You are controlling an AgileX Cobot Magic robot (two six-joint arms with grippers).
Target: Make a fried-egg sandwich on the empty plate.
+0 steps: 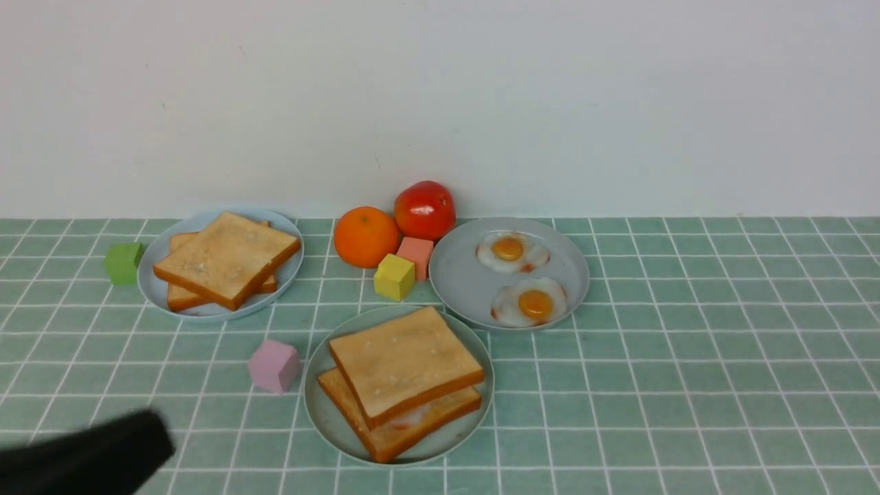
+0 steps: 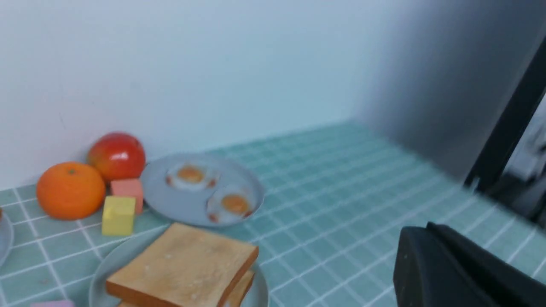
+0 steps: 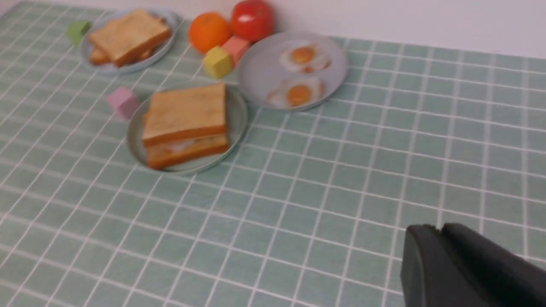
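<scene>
The fried-egg sandwich point(image 1: 405, 381) lies on the mint-green plate point(image 1: 317, 412) at the front centre. It is two toast slices with a strip of white egg point(image 1: 421, 414) showing between them; the right wrist view shows the sandwich point(image 3: 184, 123) too. My left gripper point(image 1: 148, 440) is shut and holds nothing. It is held high at the front left, apart from the plate, and its fingertips point(image 2: 409, 238) are pressed together. My right gripper point(image 3: 426, 232) is shut and holds nothing, well off to the right of the plate; the front view does not show it.
A grey-blue plate point(image 1: 148, 278) at the back left holds a pile of toast point(image 1: 227, 260). Another plate point(image 1: 457, 278) holds two fried eggs point(image 1: 531, 302). Near them are an orange point(image 1: 366, 236), a tomato point(image 1: 424, 210) and green point(image 1: 124, 262), yellow point(image 1: 394, 276), salmon point(image 1: 416, 253) and pink point(image 1: 273, 366) cubes.
</scene>
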